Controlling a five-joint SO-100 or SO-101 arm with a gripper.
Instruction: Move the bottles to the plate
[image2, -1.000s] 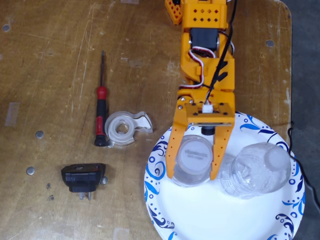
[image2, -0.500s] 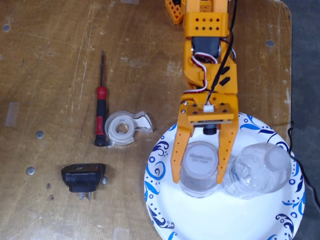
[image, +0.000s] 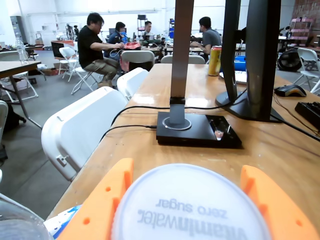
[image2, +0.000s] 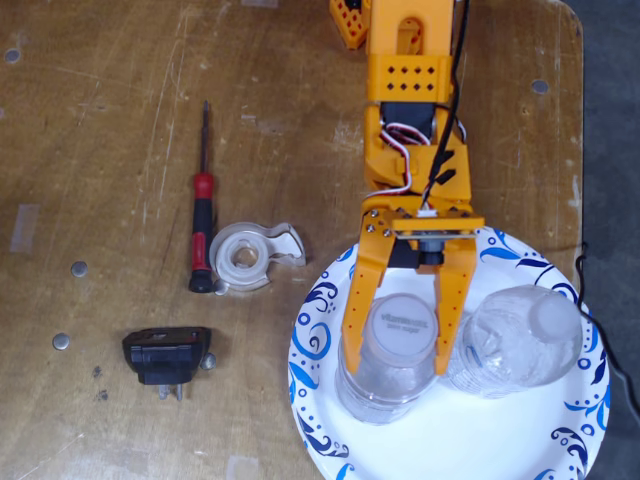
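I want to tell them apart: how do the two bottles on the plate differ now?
The left bottle in the fixed view stands between the orange jaws; the right bottle stands free of them. The left bottle's cap is wide, flat and printed; the right bottle's cap is smaller and plain. Both are clear plastic and rest on the plate, close together.

A: What carries the objects in the fixed view?
B: A worn wooden table (image2: 120, 110) with metal fasteners.

A: What lies directly on it?
B: A red-handled screwdriver (image2: 203, 215), a clear tape dispenser ring (image2: 250, 256) just beside its handle, a black plug adapter (image2: 166, 354) nearer the lower edge, and the blue-patterned plate (image2: 330, 440) at lower right.
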